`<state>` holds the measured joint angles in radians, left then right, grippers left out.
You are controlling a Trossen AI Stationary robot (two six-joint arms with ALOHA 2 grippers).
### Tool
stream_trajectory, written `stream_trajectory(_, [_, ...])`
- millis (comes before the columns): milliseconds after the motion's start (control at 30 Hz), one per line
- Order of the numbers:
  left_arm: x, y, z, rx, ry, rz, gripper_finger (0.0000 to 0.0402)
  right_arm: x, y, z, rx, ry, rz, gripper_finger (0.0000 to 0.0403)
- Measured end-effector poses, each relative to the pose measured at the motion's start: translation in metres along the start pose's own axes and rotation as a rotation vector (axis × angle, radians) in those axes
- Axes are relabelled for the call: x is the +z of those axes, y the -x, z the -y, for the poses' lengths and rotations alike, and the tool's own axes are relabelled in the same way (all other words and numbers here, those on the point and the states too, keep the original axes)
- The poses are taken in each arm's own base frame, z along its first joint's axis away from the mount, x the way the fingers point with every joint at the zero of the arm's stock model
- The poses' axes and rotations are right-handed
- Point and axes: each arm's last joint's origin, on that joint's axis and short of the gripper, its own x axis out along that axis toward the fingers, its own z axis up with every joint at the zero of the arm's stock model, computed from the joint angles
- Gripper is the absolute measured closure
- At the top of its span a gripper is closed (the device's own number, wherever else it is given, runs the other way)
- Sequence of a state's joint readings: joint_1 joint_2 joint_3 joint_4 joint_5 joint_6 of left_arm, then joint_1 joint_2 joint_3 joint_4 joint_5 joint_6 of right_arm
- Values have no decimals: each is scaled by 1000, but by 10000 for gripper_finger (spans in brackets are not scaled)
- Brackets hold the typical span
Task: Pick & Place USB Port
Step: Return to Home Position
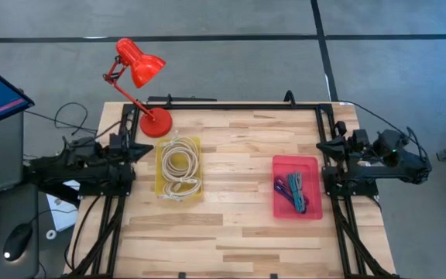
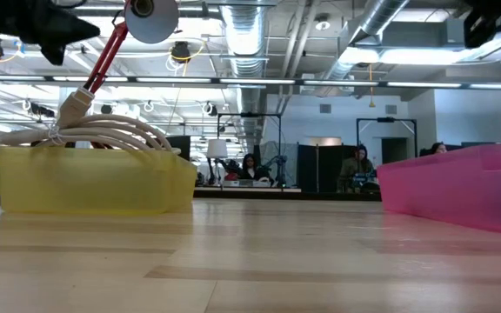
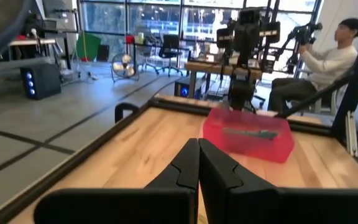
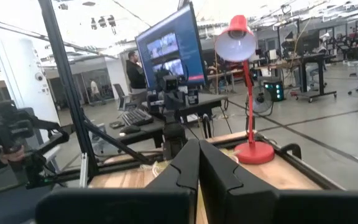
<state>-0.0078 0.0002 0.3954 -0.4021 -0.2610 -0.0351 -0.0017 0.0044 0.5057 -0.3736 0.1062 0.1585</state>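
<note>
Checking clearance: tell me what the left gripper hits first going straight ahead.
Likely the pink bin, ahead of the left gripper across the table; height is unclear, so it may pass over.

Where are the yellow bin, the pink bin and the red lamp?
yellow bin (image 1: 159, 169), high view, left rim.
pink bin (image 1: 297, 163), high view, bare floor.
red lamp (image 1: 147, 68), high view, shade.

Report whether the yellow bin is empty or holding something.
Holding something: a coiled beige cable lies in the yellow bin. In the low view its loops rise above the rim.
</note>
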Motion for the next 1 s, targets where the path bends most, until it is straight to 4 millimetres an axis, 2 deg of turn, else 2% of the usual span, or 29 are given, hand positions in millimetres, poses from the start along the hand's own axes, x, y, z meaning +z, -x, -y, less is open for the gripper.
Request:
stream_trajectory(233, [-20,-12,2,0,1,-26,398,-32,-18,3,-10,-5,-23,403])
stream_trajectory(467, [-44,-23,5,-2,13,-52,395,-48,-26,5,-11,-6,-16,403])
stream_trajectory(767, [-80,-36,7,0,39,-77,395,-82,-37,9,-13,-23,-30,403])
stream_trajectory(1000, [-80,-37,7,-15,10,-58,394,-102,-41,12,-11,-23,-40,403])
